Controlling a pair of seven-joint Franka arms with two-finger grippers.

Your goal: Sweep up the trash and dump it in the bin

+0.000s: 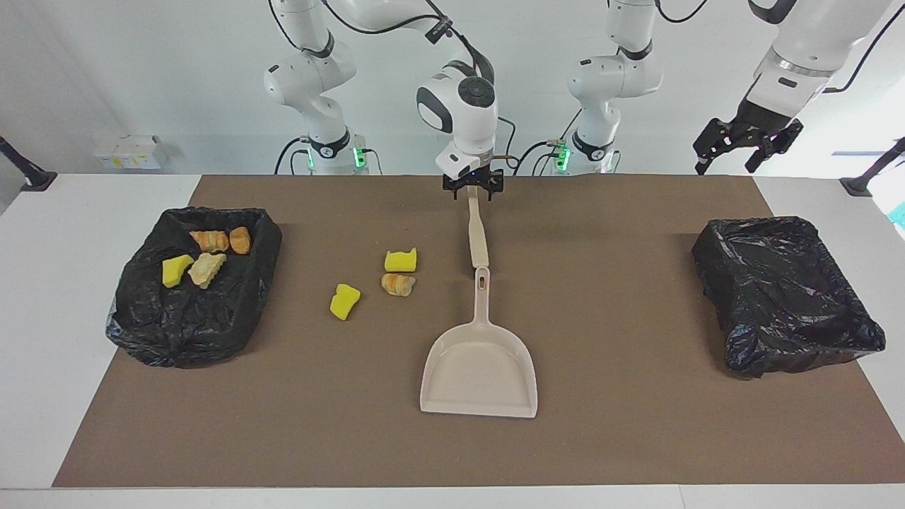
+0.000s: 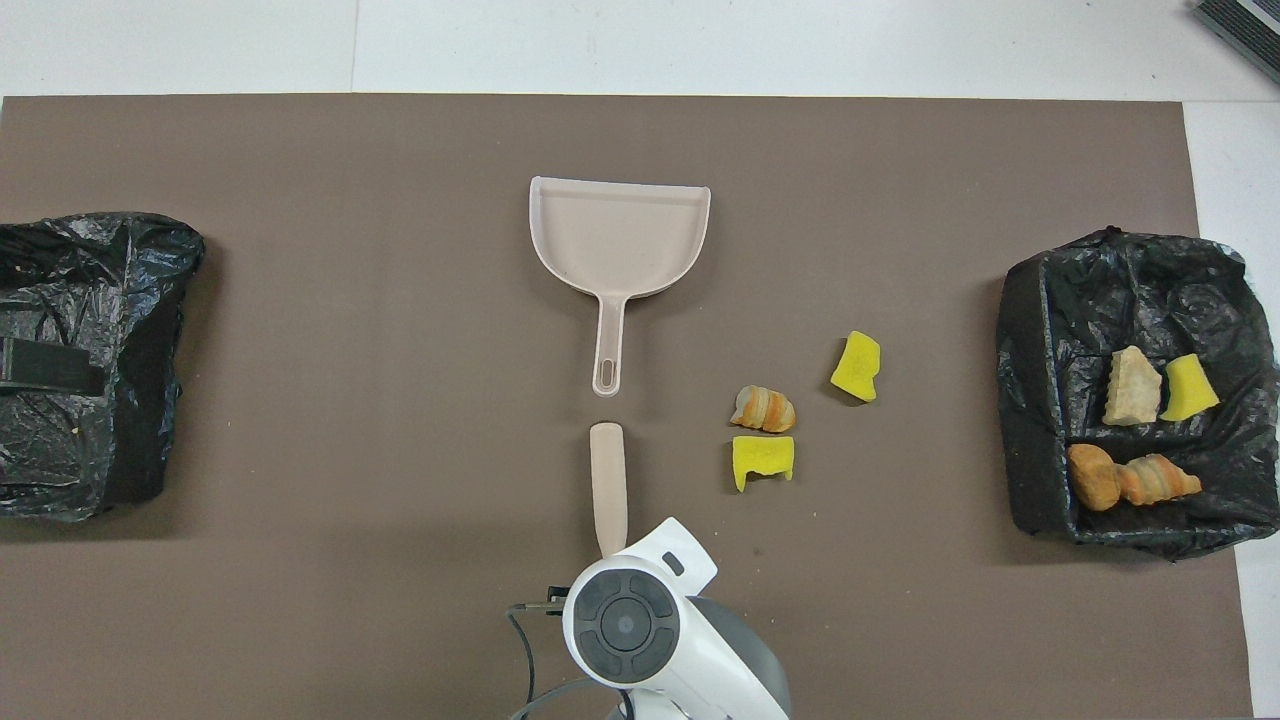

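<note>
Facing view: right gripper (image 1: 473, 191) straddles the beige brush's (image 1: 478, 237) handle end; grip uncertain.
Left gripper (image 1: 742, 150): spread wide, waiting above the table's end.
Trash (image 1: 398, 284): three pieces on the mat beside the dustpan (image 1: 479, 367); four in the black bin (image 1: 170, 322).

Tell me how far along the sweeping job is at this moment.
Four trash pieces already lie in the bin at the right arm's end. The right gripper is at the brush handle's end. Three pieces remain on the mat beside the empty dustpan. The left gripper waits, open.
</note>
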